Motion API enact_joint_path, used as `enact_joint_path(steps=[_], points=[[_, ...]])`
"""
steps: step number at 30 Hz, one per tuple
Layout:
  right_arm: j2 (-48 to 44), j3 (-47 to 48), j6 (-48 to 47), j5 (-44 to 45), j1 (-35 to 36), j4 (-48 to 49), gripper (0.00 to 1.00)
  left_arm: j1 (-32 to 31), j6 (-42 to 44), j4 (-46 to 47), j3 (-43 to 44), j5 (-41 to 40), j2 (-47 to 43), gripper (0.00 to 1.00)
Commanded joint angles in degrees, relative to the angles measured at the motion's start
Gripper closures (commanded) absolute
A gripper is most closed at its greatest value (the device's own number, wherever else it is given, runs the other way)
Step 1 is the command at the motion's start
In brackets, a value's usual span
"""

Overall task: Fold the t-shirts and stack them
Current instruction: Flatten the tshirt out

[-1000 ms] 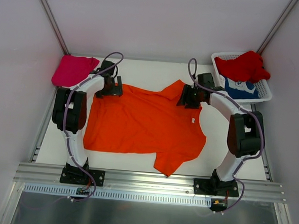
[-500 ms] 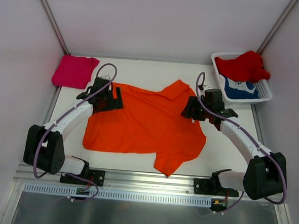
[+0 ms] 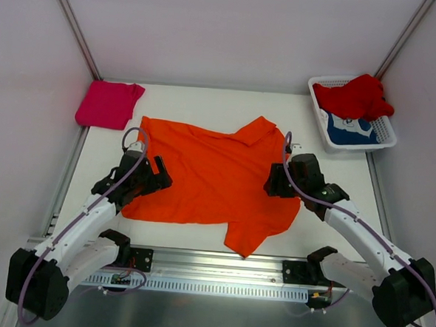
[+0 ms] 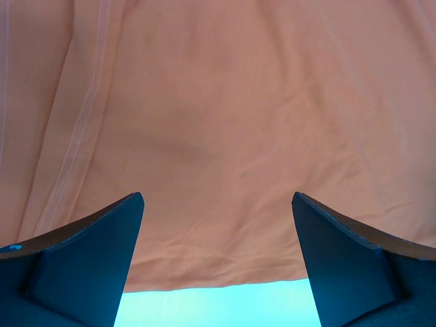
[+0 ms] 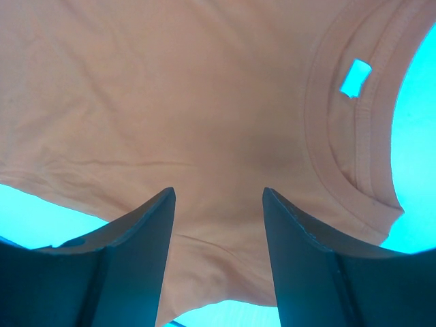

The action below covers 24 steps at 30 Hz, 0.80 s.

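I see the orange t-shirt [image 3: 210, 170] spread open, front up, across the middle of the desk [image 3: 207, 103], a little rumpled, one sleeve pointing to 12 o'clock and the other to 6 o'clock. My left tool [image 3: 156, 180] sits at the shirt's 8 o'clock edge. In its wrist camera the left tool [image 4: 218, 204] has its fingers spread wide over flat orange cloth, nothing between them, with the cloth's edge and bare desk just below. My right tool [image 3: 276, 183] is at the shirt's 3 o'clock edge. From its wrist the right tool [image 5: 218, 194] also stands parted and holds nothing, with the collar [image 5: 354, 136] and its label [image 5: 355, 77] toward 2 o'clock. The magenta t-shirt [image 3: 107, 103] lies folded at the desk's 10 o'clock corner. At 2 o'clock the basket [image 3: 382, 140] holds the red t-shirt [image 3: 355, 96] bunched over the blue t-shirt [image 3: 351, 131].
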Motion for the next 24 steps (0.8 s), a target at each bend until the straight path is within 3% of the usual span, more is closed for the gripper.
enact_joint_path(steps=[1,14,24], points=[[-3.3,-2.2,0.6,4.1,1.0,-2.0,0.42,-1.2,-3.7,-2.6,-2.3,-4.7,-5.8,0.08],[-12.0,-5.3,1.1,14.8,2.1,-10.5,0.42,-1.5,-7.0,-17.9,-1.5,-16.7,-16.0,0.08],[-13.4,-5.3,1.9,20.6,2.0,-13.4,0.41,-2.1,-13.4,-25.7,2.9,-26.7,-5.2,0.07]])
